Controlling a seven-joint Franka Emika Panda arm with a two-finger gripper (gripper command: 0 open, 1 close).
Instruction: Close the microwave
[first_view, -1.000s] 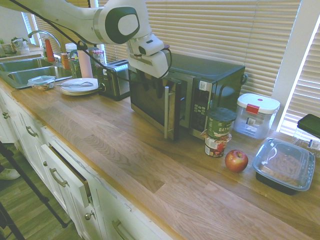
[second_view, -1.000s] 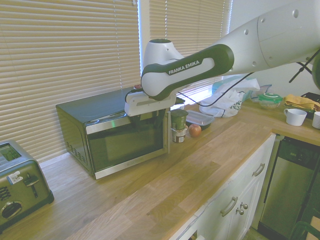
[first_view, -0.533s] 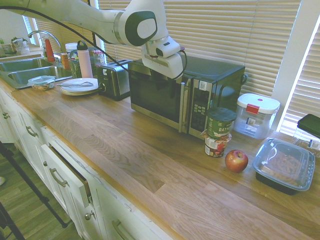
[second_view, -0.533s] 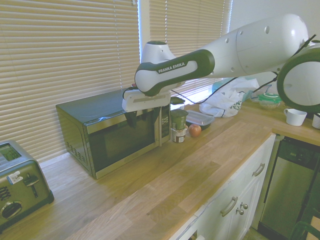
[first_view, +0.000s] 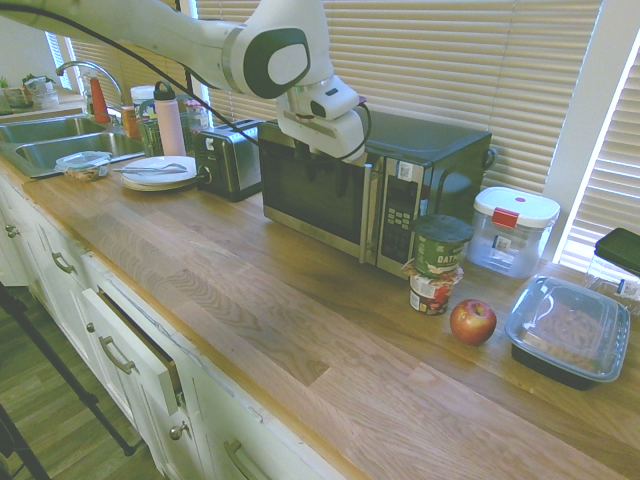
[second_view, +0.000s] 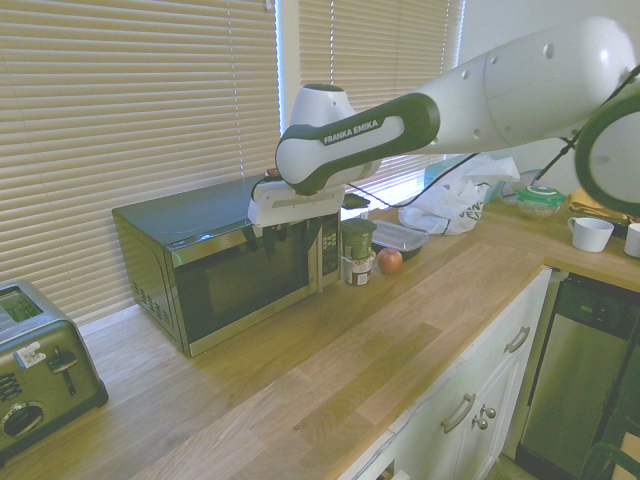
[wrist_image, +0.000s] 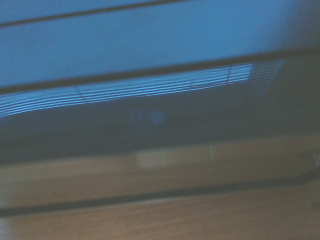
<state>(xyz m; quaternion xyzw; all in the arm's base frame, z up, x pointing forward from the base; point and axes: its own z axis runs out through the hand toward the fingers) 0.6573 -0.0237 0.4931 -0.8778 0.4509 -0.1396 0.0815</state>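
The microwave (first_view: 425, 150) stands at the back of the wooden counter, black with a steel front. Its dark glass door (first_view: 310, 195) lies flush with the keypad panel (first_view: 398, 215), and the vertical silver handle (first_view: 366, 220) stands next to the keypad. My gripper (first_view: 325, 165) hangs just in front of the upper part of the door. In the second exterior view the gripper (second_view: 285, 232) is at the door's top edge, near the right side of the microwave (second_view: 240, 285). The wrist view is blurred: dark microwave glass (wrist_image: 150, 120) reflecting blinds, with wood below.
A toaster (first_view: 228, 158) stands left of the microwave, with a plate (first_view: 158, 170), bottles and a sink (first_view: 50, 140) beyond it. To the right are an oats can (first_view: 440, 245), an apple (first_view: 473, 321) and two food containers (first_view: 515, 230) (first_view: 568, 328). A drawer (first_view: 140, 350) below stands slightly ajar.
One second ago the door stood ajar with my gripper against it. The door has swung flush with the front, and my gripper followed it toward the microwave.
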